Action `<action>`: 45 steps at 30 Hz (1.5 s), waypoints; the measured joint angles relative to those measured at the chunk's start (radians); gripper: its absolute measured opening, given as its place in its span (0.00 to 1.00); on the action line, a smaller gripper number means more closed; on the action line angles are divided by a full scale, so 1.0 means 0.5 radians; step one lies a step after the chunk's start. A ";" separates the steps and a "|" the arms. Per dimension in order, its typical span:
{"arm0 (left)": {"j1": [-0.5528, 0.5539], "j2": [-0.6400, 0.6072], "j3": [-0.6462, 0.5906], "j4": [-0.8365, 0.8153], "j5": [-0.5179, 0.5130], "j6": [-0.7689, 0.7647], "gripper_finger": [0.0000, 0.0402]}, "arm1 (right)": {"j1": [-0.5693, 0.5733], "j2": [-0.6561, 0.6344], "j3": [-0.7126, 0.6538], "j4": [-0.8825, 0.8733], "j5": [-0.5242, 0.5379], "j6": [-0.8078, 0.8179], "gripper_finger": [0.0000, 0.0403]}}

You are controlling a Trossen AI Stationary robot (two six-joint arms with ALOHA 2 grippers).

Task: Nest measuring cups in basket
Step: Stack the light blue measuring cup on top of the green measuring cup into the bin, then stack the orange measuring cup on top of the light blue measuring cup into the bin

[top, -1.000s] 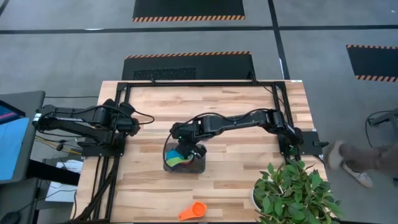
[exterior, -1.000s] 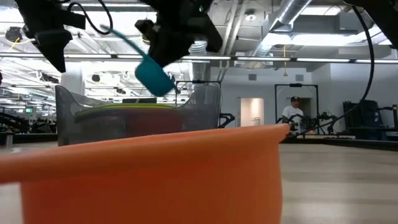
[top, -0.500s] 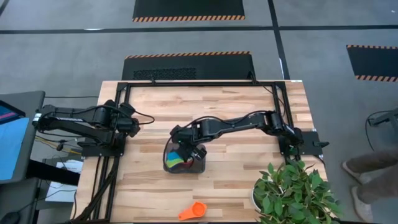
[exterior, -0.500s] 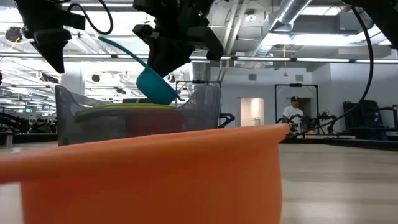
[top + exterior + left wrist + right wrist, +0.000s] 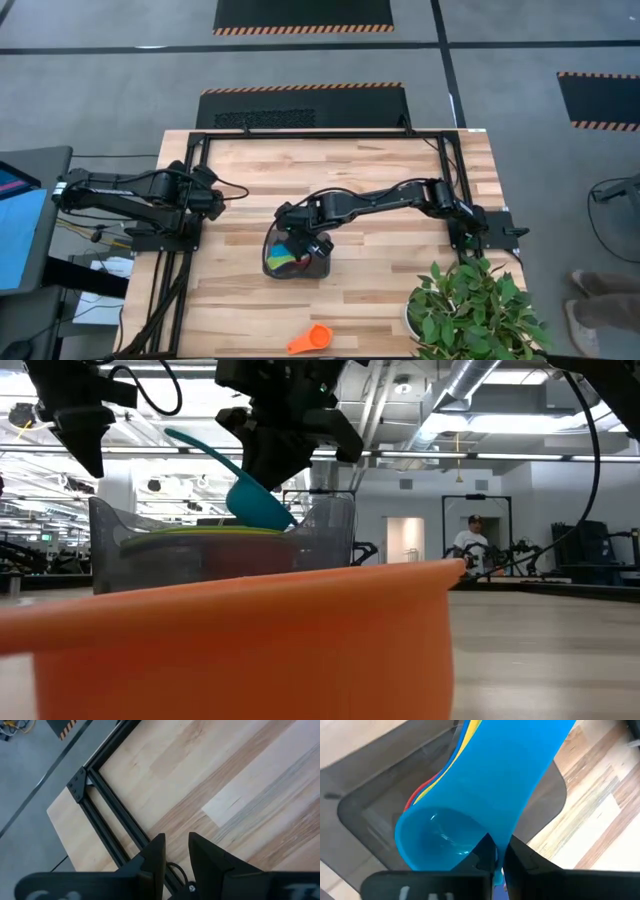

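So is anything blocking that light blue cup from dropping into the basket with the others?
Nothing visible does. The right gripper holds the light blue cup by its rim just above the basket, over the nested cups already inside. The orange cup lies apart near the table's front edge.

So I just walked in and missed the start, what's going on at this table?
The right gripper holds a light blue measuring cup by its rim, tilted over the dark grey basket mid-table. Other cups are already stacked in it, with red, yellow and green showing. An orange cup lies alone near the table's front edge. The left gripper waits over the table's left side, holding nothing.
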 joint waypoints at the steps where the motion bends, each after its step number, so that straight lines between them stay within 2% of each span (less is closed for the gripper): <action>1: 0.000 0.000 0.000 0.000 0.007 0.000 0.19 | 0.000 0.000 0.000 0.012 0.000 0.038 0.12; 4: 0.000 0.000 -0.001 -0.001 0.008 0.000 0.19 | 0.000 0.000 0.000 0.012 -0.004 0.113 0.13; 14: 0.000 0.000 -0.001 -0.002 0.042 0.004 0.19 | 0.013 0.000 0.000 0.016 -0.006 0.081 0.15; 22: 0.000 0.000 -0.001 -0.001 0.042 0.003 0.19 | 0.012 0.000 0.000 0.049 0.003 0.066 0.24; 26: 0.000 0.000 -0.001 -0.002 0.042 0.003 0.19 | 0.008 -0.001 0.000 0.145 0.119 0.057 0.28; 29: 0.000 0.000 -0.001 -0.002 0.042 0.003 0.19 | 0.008 -0.002 0.000 0.224 0.269 -0.013 0.30; 32: 0.000 0.000 -0.001 -0.001 0.049 0.001 0.19 | 0.019 -0.002 0.000 0.272 0.557 0.015 0.31; 34: 0.000 0.000 -0.001 -0.001 0.081 -0.011 0.19 | 0.040 -0.002 0.018 0.244 0.883 0.134 0.30; 37: -0.001 0.000 -0.001 -0.001 0.096 -0.032 0.19 | 0.060 -0.002 0.059 0.227 1.522 0.327 0.28; 39: 0.000 0.000 -0.002 -0.001 0.096 -0.038 0.19 | 0.054 -0.005 0.102 0.136 1.813 0.479 0.27; 42: 0.000 0.000 -0.002 -0.001 0.095 -0.023 0.19 | 0.011 -0.013 0.228 -0.238 1.865 0.955 0.24; 45: 0.000 0.000 -0.002 -0.001 0.095 -0.025 0.19 | -0.060 -0.021 0.372 -0.834 1.872 1.607 0.22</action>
